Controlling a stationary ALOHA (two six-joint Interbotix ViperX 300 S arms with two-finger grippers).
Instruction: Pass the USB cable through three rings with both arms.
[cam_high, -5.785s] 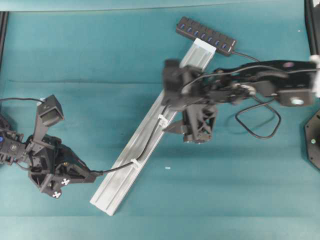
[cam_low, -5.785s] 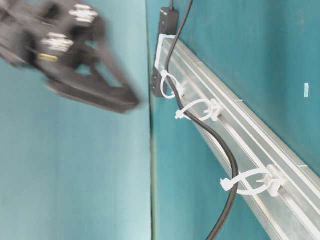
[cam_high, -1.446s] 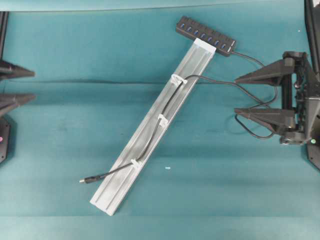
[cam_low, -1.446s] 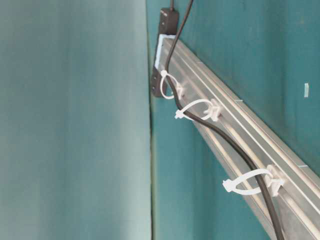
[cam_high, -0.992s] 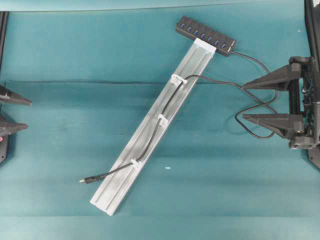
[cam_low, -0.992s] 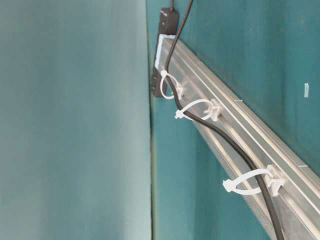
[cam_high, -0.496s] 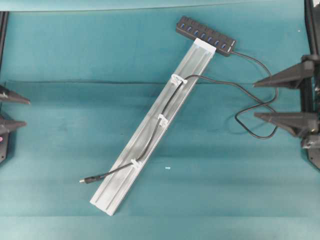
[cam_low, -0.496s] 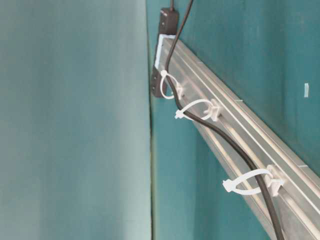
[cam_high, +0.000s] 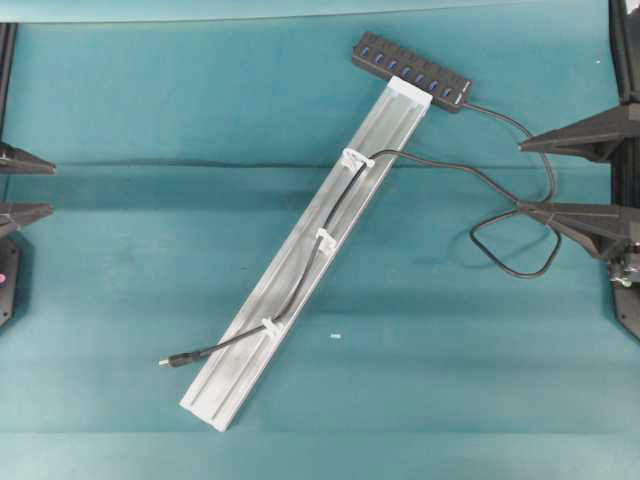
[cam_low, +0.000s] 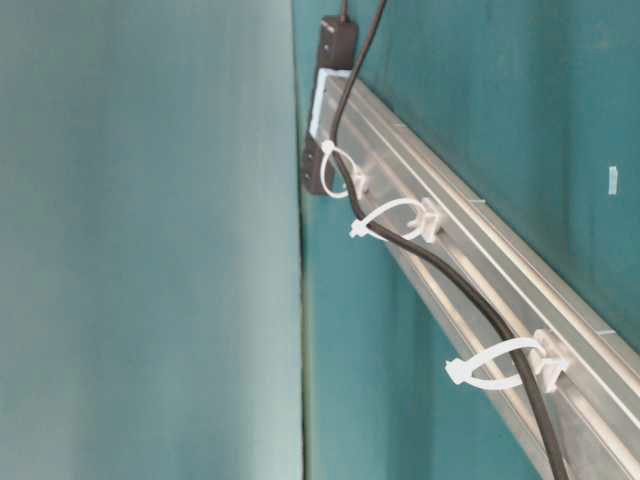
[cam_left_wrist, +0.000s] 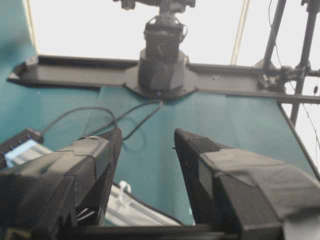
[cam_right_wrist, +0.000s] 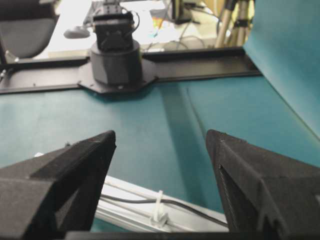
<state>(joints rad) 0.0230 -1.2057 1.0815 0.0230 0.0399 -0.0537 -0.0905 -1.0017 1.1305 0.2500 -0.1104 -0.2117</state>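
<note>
Your table (cam_high: 120, 100) is covered in a blue-green cloth, and a long silver rail (cam_high: 300, 262) lies slanted across the middle of it. Look along the rail and you see three small white rings (cam_high: 325, 239) clipped to it, spaced apart. You can see the black USB cable (cam_high: 300, 290) go through all three of them. Its small plug (cam_high: 166, 362) lies flat on the cloth just left of the rail's lower end. At the other end the cable curls in a loose loop on the right and joins a black hub (cam_high: 411, 71) that touches the top end of the rail.

Your left hand (cam_high: 18, 187) sits at the far left edge, well apart from the rail, with its fingers spread and nothing in them. Your right hand (cam_high: 565, 178) sits at the far right edge, also spread wide and holding nothing, with one finger tip over the cable's loose loop.
</note>
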